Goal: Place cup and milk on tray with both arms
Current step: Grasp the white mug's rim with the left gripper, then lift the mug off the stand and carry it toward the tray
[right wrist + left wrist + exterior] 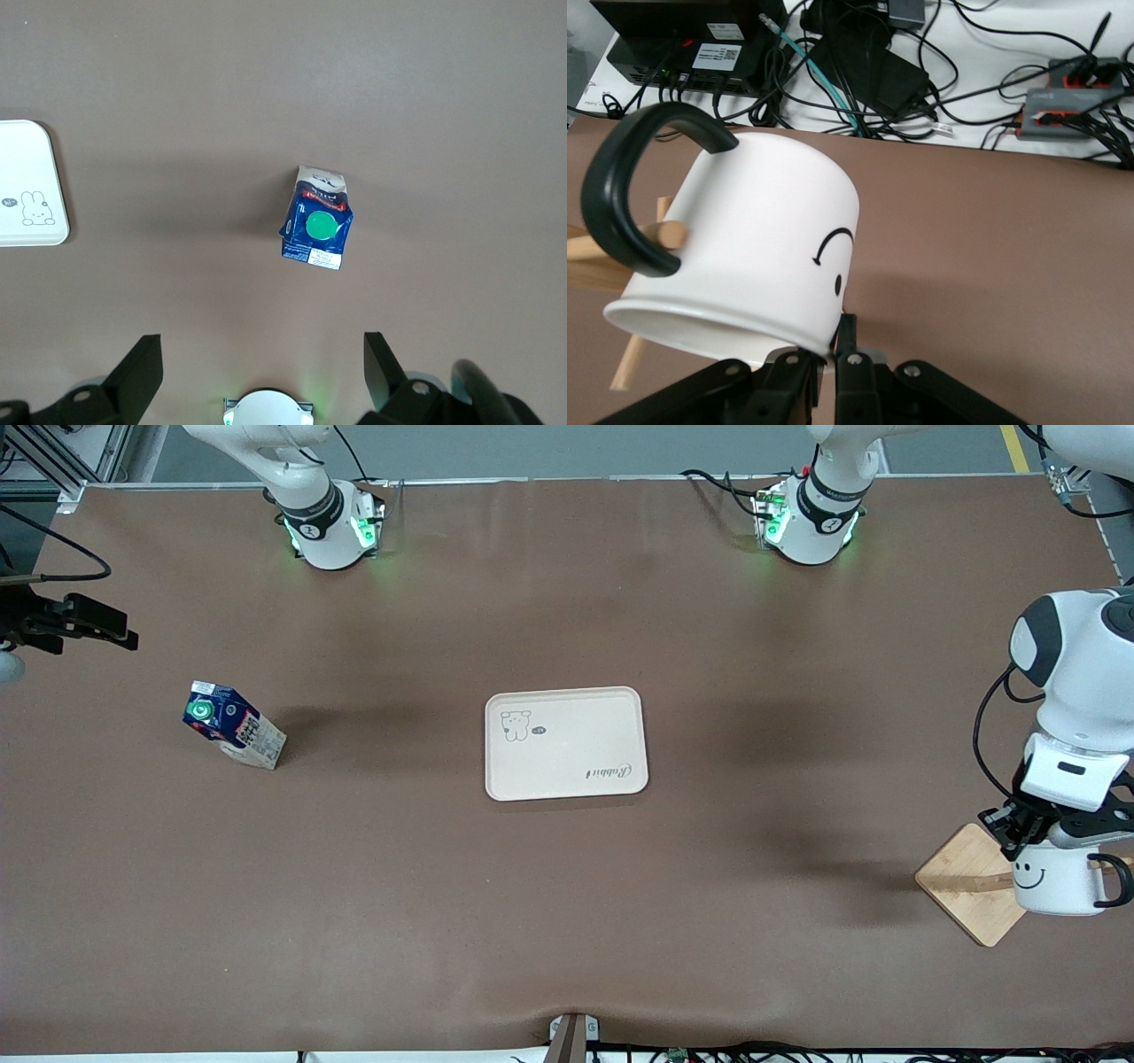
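The white smiley cup is tilted over the wooden stand at the left arm's end of the table. My left gripper is shut on its rim. In the left wrist view the fingers pinch the rim of the cup, and a wooden peg passes through its black handle. The milk stands tilted on the table toward the right arm's end; it also shows in the right wrist view. The cream tray lies empty at mid-table. My right gripper is open and empty, high above the table's end beside the milk.
The square wooden stand base sits under the cup, near the table's end. A corner of the tray shows in the right wrist view. Cables and boxes lie past the table's edge.
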